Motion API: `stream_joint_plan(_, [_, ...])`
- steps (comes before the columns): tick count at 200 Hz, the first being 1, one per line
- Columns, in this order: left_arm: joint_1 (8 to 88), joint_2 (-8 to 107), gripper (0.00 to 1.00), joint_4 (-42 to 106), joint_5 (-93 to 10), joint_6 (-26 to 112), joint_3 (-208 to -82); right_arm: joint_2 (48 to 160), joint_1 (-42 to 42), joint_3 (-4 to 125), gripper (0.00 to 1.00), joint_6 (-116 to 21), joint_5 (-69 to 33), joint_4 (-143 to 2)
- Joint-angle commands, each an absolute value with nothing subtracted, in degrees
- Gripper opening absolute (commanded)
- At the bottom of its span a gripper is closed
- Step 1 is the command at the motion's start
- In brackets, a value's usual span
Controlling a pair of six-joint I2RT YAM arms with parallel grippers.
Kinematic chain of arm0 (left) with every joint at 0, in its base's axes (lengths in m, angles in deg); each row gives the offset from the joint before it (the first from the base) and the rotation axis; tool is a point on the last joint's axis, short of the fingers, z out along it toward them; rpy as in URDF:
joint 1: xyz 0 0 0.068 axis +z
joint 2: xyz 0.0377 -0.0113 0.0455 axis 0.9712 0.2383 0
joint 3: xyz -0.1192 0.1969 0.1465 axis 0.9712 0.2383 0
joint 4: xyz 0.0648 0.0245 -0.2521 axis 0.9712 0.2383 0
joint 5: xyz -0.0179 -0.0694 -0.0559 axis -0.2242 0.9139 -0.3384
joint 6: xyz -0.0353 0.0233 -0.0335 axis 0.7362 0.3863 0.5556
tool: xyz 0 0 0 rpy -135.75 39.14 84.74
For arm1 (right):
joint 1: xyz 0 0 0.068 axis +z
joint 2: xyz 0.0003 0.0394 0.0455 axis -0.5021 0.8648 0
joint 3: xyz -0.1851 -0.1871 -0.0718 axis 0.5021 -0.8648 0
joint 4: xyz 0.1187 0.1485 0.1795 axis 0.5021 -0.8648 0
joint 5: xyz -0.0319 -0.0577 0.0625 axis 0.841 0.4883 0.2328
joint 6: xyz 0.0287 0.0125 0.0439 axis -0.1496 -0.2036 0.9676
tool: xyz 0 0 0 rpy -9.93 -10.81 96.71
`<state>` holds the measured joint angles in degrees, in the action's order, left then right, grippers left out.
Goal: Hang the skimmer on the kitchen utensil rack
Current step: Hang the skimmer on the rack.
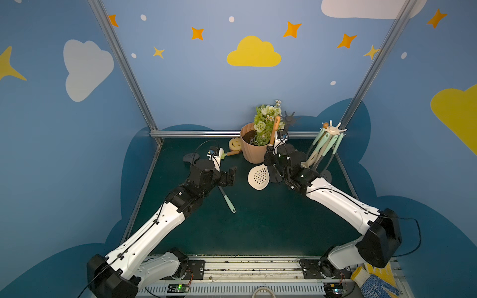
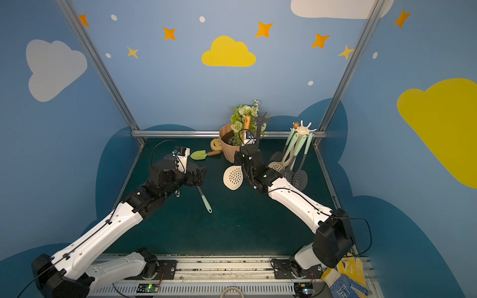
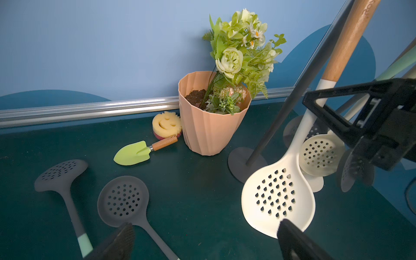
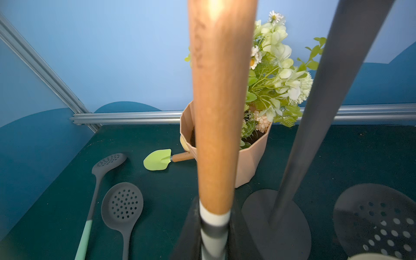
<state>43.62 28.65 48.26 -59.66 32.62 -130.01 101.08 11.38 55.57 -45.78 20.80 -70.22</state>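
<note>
Right hand point(image 4: 213, 228) is clamped on the skimmer point(image 1: 259, 176) neck. Long axis near upright, perforated head down. Grey rack point(image 1: 289, 117) crown sits just beside the handle tip, at 3 o'clock in a top view. Left hand point(image 1: 230, 176) is wide open, empty and farther off.

I see soft even light, glare on the blurred wooden handle point(image 4: 218, 112), dim table point(image 1: 258, 232), top views bowed at edges.
</note>
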Motion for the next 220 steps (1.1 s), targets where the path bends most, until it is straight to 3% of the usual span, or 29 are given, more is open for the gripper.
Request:
stream_joint_plan(1, [44.0,27.7,1.00,47.4,-59.5,33.4,-129.3,102.1,11.8,57.7,0.00,-43.9,22.8,-69.6])
stream_joint_plan(220, [44.0,27.8,1.00,47.0,-57.0,34.2,-128.9,104.4,8.7,59.0,0.00,-39.1,21.0,-69.2])
